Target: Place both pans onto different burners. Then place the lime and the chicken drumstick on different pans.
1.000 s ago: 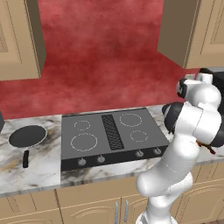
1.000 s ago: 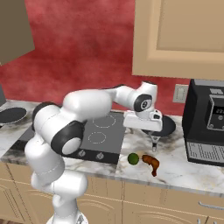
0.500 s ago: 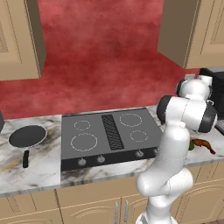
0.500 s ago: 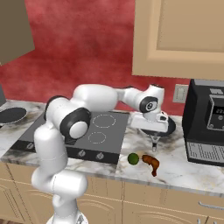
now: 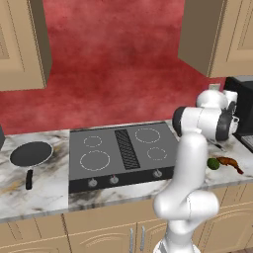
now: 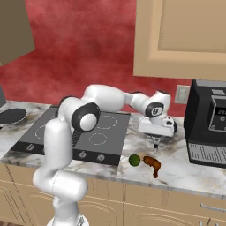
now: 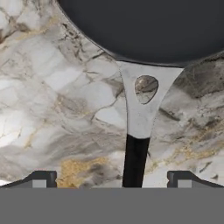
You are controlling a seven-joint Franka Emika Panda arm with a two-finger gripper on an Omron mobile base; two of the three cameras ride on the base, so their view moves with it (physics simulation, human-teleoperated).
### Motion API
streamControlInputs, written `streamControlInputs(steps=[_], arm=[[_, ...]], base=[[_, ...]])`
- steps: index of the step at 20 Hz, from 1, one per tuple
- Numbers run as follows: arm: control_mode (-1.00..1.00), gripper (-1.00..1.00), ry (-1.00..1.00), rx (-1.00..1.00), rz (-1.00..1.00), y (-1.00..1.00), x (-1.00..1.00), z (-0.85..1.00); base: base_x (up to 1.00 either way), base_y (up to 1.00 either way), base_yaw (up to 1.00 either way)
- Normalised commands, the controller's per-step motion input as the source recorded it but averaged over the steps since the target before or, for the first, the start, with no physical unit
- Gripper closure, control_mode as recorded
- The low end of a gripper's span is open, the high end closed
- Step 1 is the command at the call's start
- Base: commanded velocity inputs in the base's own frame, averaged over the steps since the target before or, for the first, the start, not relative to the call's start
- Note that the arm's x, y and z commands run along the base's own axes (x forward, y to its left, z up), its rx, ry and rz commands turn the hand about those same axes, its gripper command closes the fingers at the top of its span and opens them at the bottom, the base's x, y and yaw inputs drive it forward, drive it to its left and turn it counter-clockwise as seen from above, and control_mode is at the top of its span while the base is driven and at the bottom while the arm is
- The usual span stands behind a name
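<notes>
Gripper spread wide, straddling near pan's black handle on marble counter; pan bowl cut off. Lime beside drumstick; second pan far left, seemingly untouched.

No words or numbers can be read anywhere. The coffee machine has a small screen with marks on it, but they are too tiny and blurry to make out.
</notes>
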Motion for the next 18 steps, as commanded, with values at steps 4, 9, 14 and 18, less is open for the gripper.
streamControlInputs(steps=[4,9,14,18], arm=[[-1.0,-1.0,0.0,0.01,0.0,-0.24,0.25,-0.36],[-1.0,-1.0,0.0,0.01,0.0,-0.21,0.25,-0.35],[-1.0,-1.0,0.0,0.0,0.0,-0.05,0.26,-0.25],[-1.0,-1.0,0.0,0.0,0.0,0.0,0.18,-0.22]], base=[[0.0,0.0,0.0],[0.0,0.0,0.0],[0.0,0.0,0.0],[0.0,0.0,0.0]])
